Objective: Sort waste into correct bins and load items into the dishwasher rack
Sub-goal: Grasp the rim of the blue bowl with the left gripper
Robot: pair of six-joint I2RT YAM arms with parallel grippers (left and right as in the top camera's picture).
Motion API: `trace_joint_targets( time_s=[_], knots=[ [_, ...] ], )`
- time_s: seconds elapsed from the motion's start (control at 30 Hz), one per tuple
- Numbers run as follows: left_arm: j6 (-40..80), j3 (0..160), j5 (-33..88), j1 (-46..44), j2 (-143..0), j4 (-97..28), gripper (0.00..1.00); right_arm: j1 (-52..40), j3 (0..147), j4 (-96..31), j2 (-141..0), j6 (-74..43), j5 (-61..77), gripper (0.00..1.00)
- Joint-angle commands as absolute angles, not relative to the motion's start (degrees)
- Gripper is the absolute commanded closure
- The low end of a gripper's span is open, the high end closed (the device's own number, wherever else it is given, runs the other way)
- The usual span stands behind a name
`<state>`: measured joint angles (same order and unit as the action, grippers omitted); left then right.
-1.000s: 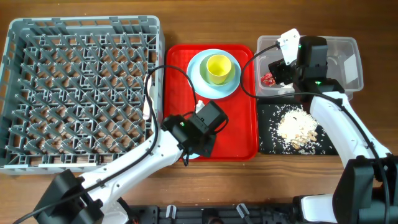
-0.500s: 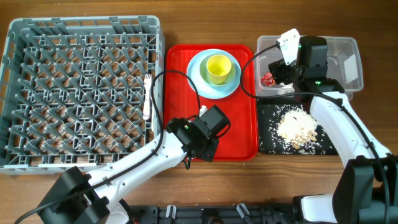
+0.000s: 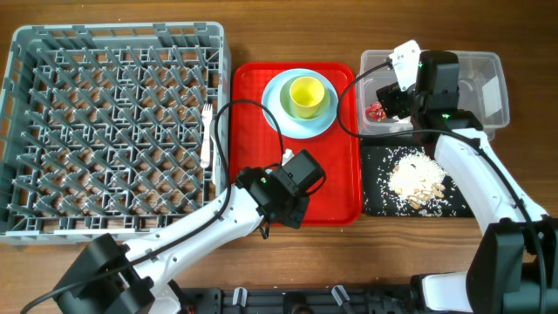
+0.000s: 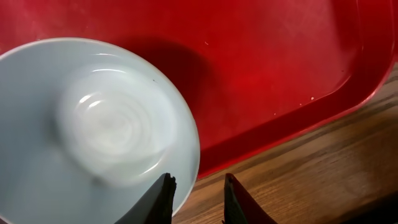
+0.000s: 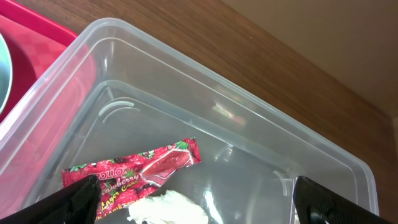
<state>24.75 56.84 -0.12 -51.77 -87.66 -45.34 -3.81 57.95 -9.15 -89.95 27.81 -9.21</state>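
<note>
A brown wooden table [image 3: 384, 253] with fine straight grain lies under soft, even light.

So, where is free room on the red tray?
Bare: the right side of the red plastic tray, between the pale blue round plate and the near rim. Crowded: the near left corner, with the white-blue bowl at the left fingers.

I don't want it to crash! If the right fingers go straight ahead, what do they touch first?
Probably the crumpled white napkin in the clear tub, beside the red wrapper. The right fingers hang open over them, but depth is hard to judge.
</note>
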Motion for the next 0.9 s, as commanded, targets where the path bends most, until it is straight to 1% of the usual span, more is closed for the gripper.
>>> trace_joint_targets(
  time_s=[0.0, 0.03, 0.37, 0.43, 0.57, 0.83, 0.87],
  knots=[
    [25.12, 56.18, -0.51, -52.03, -88.31, -45.17, 0.79, -3.68, 58.78, -9.06, -90.54, 28.51, -8.99, 0.0],
    [25.12, 56.18, -0.51, -52.03, -88.31, -45.06, 0.8, -3.68, 58.78, -9.06, -90.54, 28.49, -8.99, 0.0],
    [25.12, 52.4, -1.13, -52.03, -88.64, -40.03, 0.81, -3.68, 58.78, -9.06, -90.54, 28.51, -8.99, 0.0],
    [25.12, 51.35, -1.15, -52.03, -88.73, -39.16, 0.82, -3.68, 58.78, -9.06, -90.54, 28.49, -8.99, 0.0],
    [25.12, 50.5, -1.15, -52.03, -89.06, -38.72, 0.88, -3.68, 58.78, -9.06, -90.54, 28.49, -8.97, 0.0],
    [25.15, 48.4, -1.13, -52.03, -89.06, -37.82, 0.89, -3.68, 58.78, -9.06, -90.54, 28.49, -8.97, 0.0],
    [25.15, 48.36, -1.13, -52.03, -89.06, -37.63, 0.91, -3.68, 58.78, -9.06, -90.54, 28.49, -8.97, 0.0]
  ],
)
